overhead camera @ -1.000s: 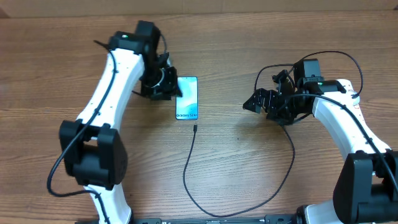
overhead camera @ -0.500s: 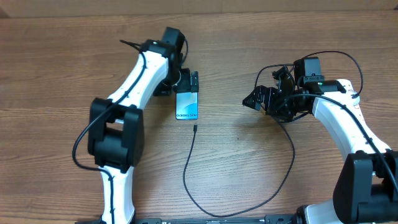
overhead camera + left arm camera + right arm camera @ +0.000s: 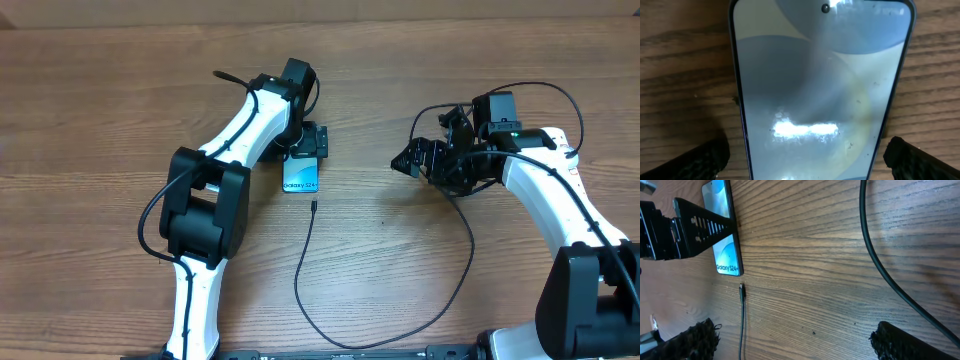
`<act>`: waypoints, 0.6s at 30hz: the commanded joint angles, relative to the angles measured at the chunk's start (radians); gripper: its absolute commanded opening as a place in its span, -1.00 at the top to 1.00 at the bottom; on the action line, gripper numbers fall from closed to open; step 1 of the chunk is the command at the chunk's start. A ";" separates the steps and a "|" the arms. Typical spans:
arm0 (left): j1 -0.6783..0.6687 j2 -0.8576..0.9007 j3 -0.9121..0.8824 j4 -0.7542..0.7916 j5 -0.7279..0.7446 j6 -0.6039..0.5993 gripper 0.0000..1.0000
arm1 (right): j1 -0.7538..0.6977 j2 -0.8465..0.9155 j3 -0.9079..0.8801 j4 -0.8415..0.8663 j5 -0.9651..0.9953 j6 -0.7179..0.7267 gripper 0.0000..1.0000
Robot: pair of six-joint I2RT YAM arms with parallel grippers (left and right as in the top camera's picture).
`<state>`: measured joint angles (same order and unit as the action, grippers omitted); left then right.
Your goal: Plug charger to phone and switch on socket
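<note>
The phone (image 3: 301, 178) lies flat on the wood table with its light-blue screen up. In the left wrist view it (image 3: 820, 90) fills the middle of the frame. My left gripper (image 3: 308, 141) is open over the phone's far end, its fingertips (image 3: 705, 160) on either side of the phone's edges. The charger's thin black cable has its connector tip (image 3: 314, 206) just below the phone's near end, apart from it. The tip also shows in the right wrist view (image 3: 742, 291). My right gripper (image 3: 418, 152) is open and empty, well to the right of the phone (image 3: 722, 230). The socket is partly in view behind my right arm.
The charger cable (image 3: 300, 290) runs toward the front edge, loops right and climbs back up near my right arm. A black cable (image 3: 880, 260) crosses the right of the right wrist view. My left gripper's finger (image 3: 695, 227) lies across the phone there.
My left arm has come down over the phone's far end, and its open fingers now straddle the phone. The right arm, phone and cable have not moved.
</note>
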<state>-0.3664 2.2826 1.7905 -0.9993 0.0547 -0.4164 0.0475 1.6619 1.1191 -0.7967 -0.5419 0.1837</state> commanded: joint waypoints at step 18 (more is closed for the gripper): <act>-0.073 0.033 0.016 -0.030 -0.068 -0.063 -0.51 | 0.003 0.004 -0.004 -0.060 0.009 0.003 -1.00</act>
<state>-0.4217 2.2875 1.7927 -1.0138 0.0067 -0.4698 0.0475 1.6619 1.1191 -0.8490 -0.5411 0.1837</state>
